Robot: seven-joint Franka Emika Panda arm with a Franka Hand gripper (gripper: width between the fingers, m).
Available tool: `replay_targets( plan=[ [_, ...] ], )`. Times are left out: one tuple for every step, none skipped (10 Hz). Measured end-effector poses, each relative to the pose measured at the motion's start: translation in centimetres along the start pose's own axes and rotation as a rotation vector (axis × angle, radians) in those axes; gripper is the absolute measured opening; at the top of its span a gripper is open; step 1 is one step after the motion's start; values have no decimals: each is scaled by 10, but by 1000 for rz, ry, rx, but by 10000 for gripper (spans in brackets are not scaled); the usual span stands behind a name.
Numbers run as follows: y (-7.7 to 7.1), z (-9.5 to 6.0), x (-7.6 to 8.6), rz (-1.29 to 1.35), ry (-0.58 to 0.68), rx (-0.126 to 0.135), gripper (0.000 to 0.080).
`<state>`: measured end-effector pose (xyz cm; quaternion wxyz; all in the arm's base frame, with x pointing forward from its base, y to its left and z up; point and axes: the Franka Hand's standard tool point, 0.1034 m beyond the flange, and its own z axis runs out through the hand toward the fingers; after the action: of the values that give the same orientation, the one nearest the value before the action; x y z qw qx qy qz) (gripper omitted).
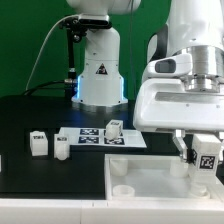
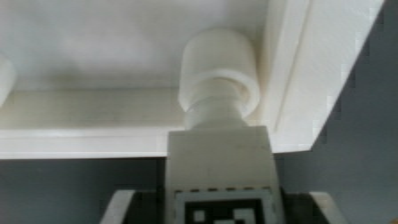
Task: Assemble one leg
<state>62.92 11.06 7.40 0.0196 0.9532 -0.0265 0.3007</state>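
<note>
My gripper is shut on a leg, a small white post with a black-and-white tag, at the exterior view's right. It holds the leg over the near right corner of the large flat white panel. In the wrist view the gripper grips the leg on both sides. The leg's rounded end lies in the inner corner of the panel's raised rim. I cannot tell whether it is seated in a socket.
Two loose legs lie on the black table at the exterior view's left. A third leg lies on the marker board. The robot base is behind them.
</note>
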Motion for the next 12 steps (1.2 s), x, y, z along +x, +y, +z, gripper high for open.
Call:
replay_targets(
  plan=[
    [2, 2, -2, -1, -3, -3, 282],
    [0, 3, -5, -4, -8, -3, 282],
    [-1, 5, -8, -6, -12, -3, 282],
    [0, 6, -9, -7, -10, -5, 282],
    [1, 6, -8, -9, 3, -6, 282],
    [2, 7, -7, -11, 19, -6, 282],
    [2, 7, -7, -12, 26, -6, 282],
    [2, 7, -7, -12, 26, -6, 282],
    [2, 7, -6, -13, 26, -6, 282],
    [2, 7, -6, -13, 26, -6, 282],
    [2, 7, -7, -15, 24, -7, 282],
    [2, 7, -7, -16, 24, -7, 466]
  ],
)
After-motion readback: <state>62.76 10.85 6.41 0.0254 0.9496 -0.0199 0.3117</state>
